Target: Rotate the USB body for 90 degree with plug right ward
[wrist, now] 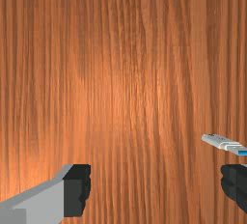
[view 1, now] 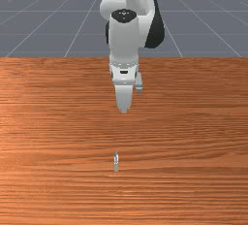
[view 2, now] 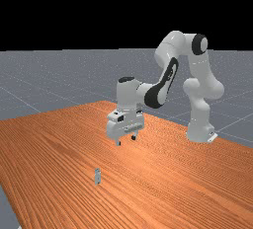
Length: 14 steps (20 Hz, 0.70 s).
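The front view looks from the side of the USB body point(view 1: 116, 162) away from the arm point(view 1: 124, 40), facing that arm from above the table point(view 1: 48, 122) and tilting steeply down; the far view stands farther off, to one side of the USB body, and looks across at a shallower slant, taking in the arm's base point(view 2: 200, 129) well beyond it; the wrist view looks from nearest the USB body, down from the gripper point(view 2: 126, 140) past the fingers point(wrist: 77, 189); front and far views share the gripper and the table around the USB body; all three share the USB body itself.
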{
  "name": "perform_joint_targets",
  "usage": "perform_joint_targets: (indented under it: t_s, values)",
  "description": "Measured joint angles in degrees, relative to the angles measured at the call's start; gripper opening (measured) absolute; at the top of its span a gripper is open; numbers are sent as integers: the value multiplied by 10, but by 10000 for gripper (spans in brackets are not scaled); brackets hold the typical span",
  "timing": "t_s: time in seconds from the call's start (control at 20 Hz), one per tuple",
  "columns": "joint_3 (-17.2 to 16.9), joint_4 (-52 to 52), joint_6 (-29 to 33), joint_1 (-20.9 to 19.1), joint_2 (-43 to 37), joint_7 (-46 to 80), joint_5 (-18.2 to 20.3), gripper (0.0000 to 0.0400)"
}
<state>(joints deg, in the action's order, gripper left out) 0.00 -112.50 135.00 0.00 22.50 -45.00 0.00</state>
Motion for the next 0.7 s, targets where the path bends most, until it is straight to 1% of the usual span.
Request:
perform_joint_targets:
  t_s: [0.05, 0.1, 0.15, 0.2, 0.25, 0.35, 0.4, 0.45, 0.55, 0.7]
  values:
    - [0, 0, 0, 0, 0, 0, 0, 243]
    - [0, 0, 0, 0, 0, 0, 0, 148]
    - [0, 0, 0, 0, 0, 0, 0, 90]
    - [0, 0, 0, 0, 0, 0, 0, 54]
    - [0, 0, 0, 0, 0, 0, 0, 33]
    - [0, 4, 2, 0, 3, 0, 0, 12]
    - [-3, 6, -2, 2, 4, 3, -7, 7]
    - [1, 6, -2, -7, 4, -25, 0, 5]
    - [-2, 8, -2, -20, 5, -48, 2, 2]
    - [-8, 17, -6, -49, 10, -103, 6, 0]
